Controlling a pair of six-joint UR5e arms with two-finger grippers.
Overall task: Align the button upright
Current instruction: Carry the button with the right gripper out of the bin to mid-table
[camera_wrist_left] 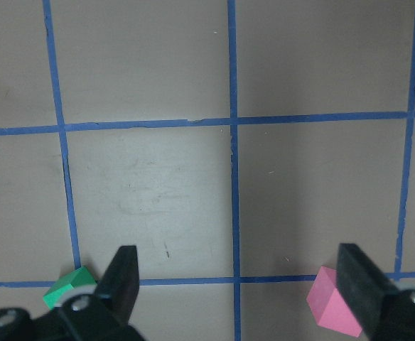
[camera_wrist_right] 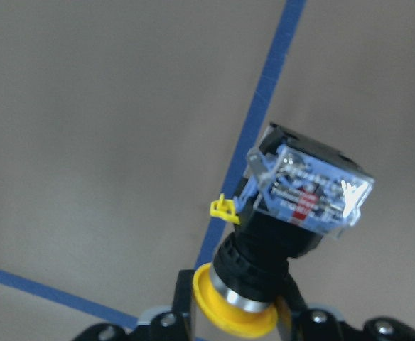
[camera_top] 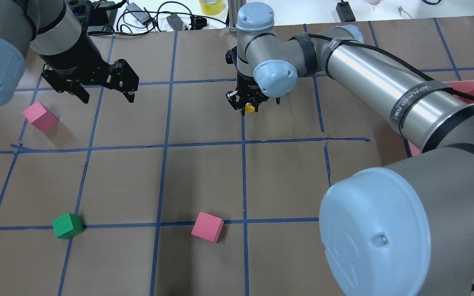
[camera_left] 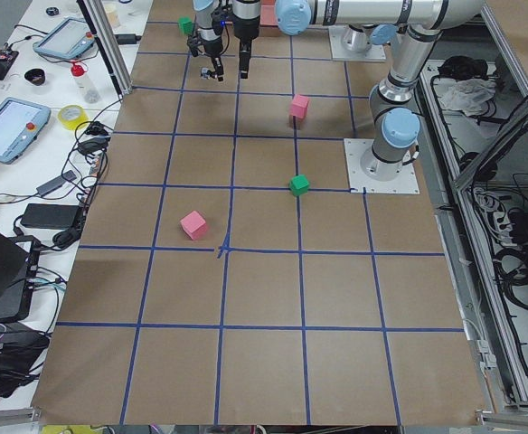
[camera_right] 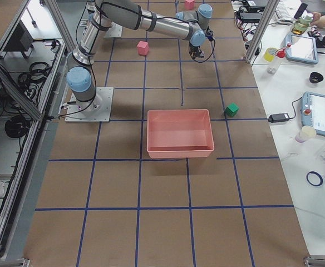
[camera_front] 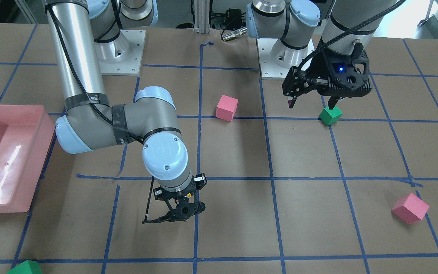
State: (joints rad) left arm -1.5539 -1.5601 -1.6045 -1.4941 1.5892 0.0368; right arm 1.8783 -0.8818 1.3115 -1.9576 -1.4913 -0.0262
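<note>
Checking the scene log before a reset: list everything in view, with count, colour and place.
button: 1, yellow cap, black body, clear block; gripped in the right pincer.
pink cubes: 2, pink; one far out on the robot's left, one mid-table near the robot.
green cubes: 2, green; one on the left near the robot, one far right beyond the bin.
pink bin: 1, pink; robot's right side.
table: 1, brown, blue tape grid.
tablets: 2, grey; side bench.
left pincer: 1, black; open, empty, above the table's left.
right pincer: 1, black; shut on the button, mid-table.
</note>
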